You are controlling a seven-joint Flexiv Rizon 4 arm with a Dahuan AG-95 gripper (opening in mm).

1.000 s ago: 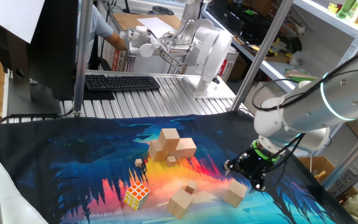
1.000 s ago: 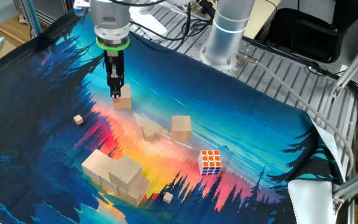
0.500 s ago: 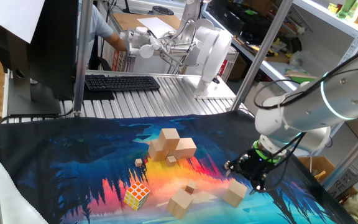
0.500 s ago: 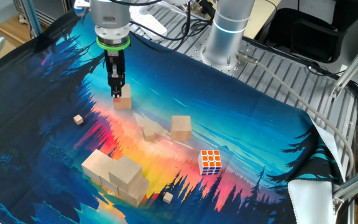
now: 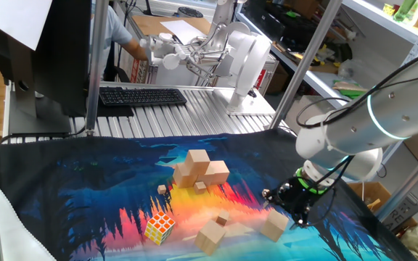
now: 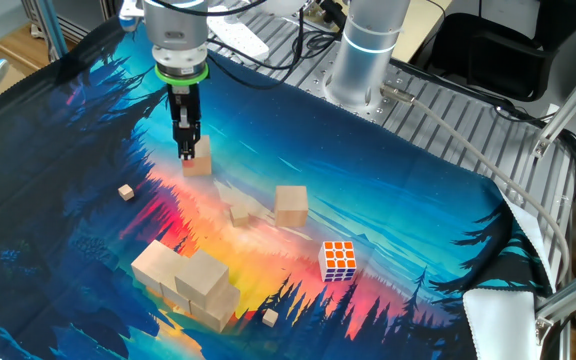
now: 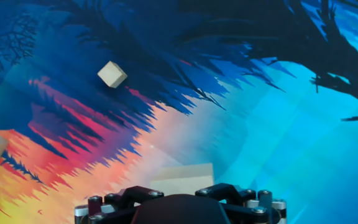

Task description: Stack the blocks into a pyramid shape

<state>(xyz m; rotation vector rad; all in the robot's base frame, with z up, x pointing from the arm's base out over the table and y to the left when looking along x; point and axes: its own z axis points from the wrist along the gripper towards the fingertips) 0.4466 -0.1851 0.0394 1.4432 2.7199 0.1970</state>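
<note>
My gripper (image 6: 186, 150) hangs open at the far side of the cloth, its fingers straddling one pale wooden block (image 6: 199, 158) that rests on the cloth. From the other side, the gripper (image 5: 294, 211) is just right of that block (image 5: 273, 225). The hand view has the block (image 7: 182, 175) right above the gripper's dark housing (image 7: 179, 208), with the fingertips hidden. A second loose block (image 6: 291, 205) lies mid-cloth. Several blocks (image 6: 190, 280) are piled together, one on top (image 5: 199, 157).
A multicoloured puzzle cube (image 6: 339, 259) sits near the loose block. Tiny wooden cubes (image 6: 126, 191) (image 6: 269, 317) (image 7: 112, 74) are scattered on the printed cloth (image 6: 398, 200). The robot's base (image 6: 368, 50) stands at the cloth's edge on a ribbed metal table.
The gripper has sunk slightly lower around the block. The blocks have not moved.
</note>
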